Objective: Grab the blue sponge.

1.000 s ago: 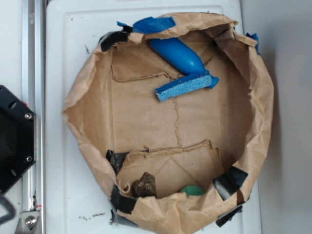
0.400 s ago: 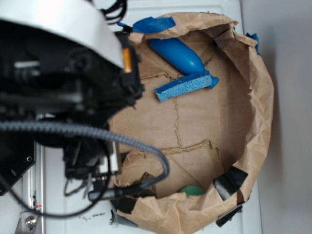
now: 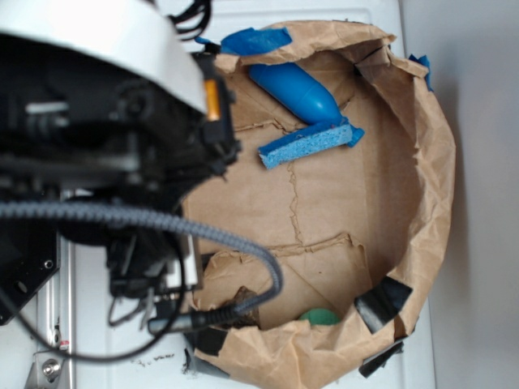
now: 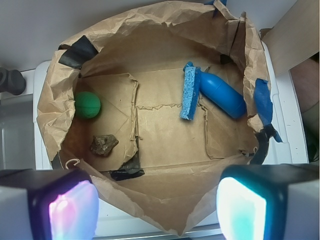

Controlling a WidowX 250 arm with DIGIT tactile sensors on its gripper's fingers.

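**A:** Jaws first: in the wrist view the gripper (image 4: pixel 156 202) is spread wide, nothing between the pads. One glowing pad (image 4: pixel 70 207) sits bottom left, pinkish, and the other bottom right, teal. They hang above the near rim of the paper bag (image 4: pixel 150 197), apart from everything inside it.

**B:** Can't confirm that from the exterior view. There the arm (image 3: pixel 97 121) is a big dark blur over the left half, cable (image 3: pixel 203 235) looping across the bag's left wall, and the fingers aren't visible at all.

**A:** Right, wrist view only for that. The blue sponge (image 4: pixel 190 93) is on the bag floor toward the right wall, standing on its long edge, leaning against the blue bullet-shaped thing (image 4: pixel 222 95), touching it.

**B:** Exterior shows the same pair near the top edge of the bag: blue sponge (image 3: pixel 310 143) just below the glossy blue piece (image 3: pixel 293 91), touching its tip. Well apart from the arm.

**A:** Wrist view also gives a clean look at the green ball (image 4: pixel 88 104) by the left wall and the brown rock (image 4: pixel 104 144) just below it.

**B:** In the exterior only a sliver of the ball (image 3: pixel 319 316) peeks over the bottom rim, and the rock (image 3: pixel 241 301) is partly hidden behind the cable. Blue tape (image 3: pixel 255 40) on the top rim shows clearly there, though.
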